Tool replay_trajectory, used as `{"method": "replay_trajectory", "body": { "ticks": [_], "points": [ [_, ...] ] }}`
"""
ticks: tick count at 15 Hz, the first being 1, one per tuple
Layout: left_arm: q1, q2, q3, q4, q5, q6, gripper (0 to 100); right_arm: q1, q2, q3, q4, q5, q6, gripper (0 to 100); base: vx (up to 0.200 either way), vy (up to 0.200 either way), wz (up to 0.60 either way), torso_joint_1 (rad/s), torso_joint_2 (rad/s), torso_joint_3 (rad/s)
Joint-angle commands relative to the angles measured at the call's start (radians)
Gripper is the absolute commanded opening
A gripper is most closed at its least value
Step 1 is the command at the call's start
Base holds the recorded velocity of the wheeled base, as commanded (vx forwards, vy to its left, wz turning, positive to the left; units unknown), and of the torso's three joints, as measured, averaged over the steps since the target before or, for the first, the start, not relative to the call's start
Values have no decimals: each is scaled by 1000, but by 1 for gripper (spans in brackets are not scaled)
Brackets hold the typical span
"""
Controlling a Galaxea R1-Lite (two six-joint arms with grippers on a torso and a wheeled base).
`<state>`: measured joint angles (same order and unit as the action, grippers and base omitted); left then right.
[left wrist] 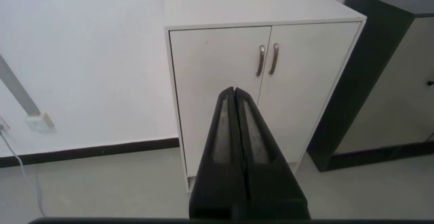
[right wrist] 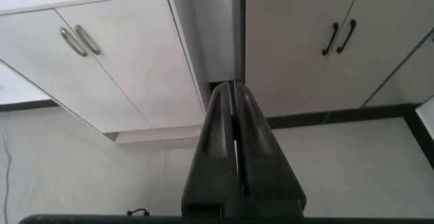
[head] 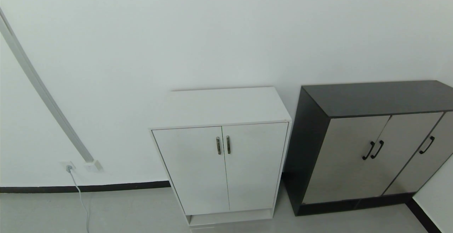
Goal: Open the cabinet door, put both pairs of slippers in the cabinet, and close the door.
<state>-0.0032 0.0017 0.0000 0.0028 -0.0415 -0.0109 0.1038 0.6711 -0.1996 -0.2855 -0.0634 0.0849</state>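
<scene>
Rising behind everything, the white wall (head: 212, 31) meets a pale grey floor (head: 124, 211) along a black baseboard (head: 85, 187). Against that wall we see two cabinets side by side, near each other with a narrow gap between them. The larger is a black cabinet (head: 371, 98) with grey doors and black handles, on the right from the head view. The white cabinet (head: 219, 109) stands to its left, upright on the floor. Its left door (head: 193, 169) and right door (head: 253, 165) are both shut, meeting at a thin centre seam.

We find the left gripper (left wrist: 234, 91) held in front of the white cabinet, its dark fingers pressed together with nothing between them. The right gripper (right wrist: 234, 85) points toward the gap between the two cabinets, its fingers likewise together and holding nothing.

A grey conduit (head: 39, 84) slants down the wall to a wall socket (head: 69, 165), from which a pale cable (head: 81, 201) trails onto the floor. Two metal handles (head: 223, 145) sit upright, just beside each other at the seam of the white doors.
</scene>
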Motion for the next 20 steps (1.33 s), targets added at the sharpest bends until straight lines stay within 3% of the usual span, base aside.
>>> {"method": "replay_trajectory", "body": {
  "ticks": [1, 8, 11, 15, 17, 20],
  "points": [
    [0, 1, 0, 0, 0, 0, 0, -1, -74, 54, 0, -3, -16, 0, 0, 0, 0, 0, 0, 0],
    [0, 1, 0, 0, 0, 0, 0, 5, -111, 195, 2, 7, -60, 0, 0, 0, 0, 0, 0, 0],
    [0, 1, 0, 0, 0, 0, 0, 23, -127, 200, 82, 16, -79, 0, 0, 0, 0, 0, 0, 0],
    [0, 1, 0, 0, 0, 0, 0, 93, -295, 198, 298, 25, -88, 0, 0, 0, 0, 0, 0, 0],
    [0, 1, 0, 0, 0, 0, 0, 97, -298, 200, 284, 25, -89, 0, 0, 0, 0, 0, 0, 0],
    [0, 1, 0, 0, -3, 8, 0, 34, -309, 200, 282, 22, -89, 0, 0, 0, 0, 0, 0, 0]
  ]
}}
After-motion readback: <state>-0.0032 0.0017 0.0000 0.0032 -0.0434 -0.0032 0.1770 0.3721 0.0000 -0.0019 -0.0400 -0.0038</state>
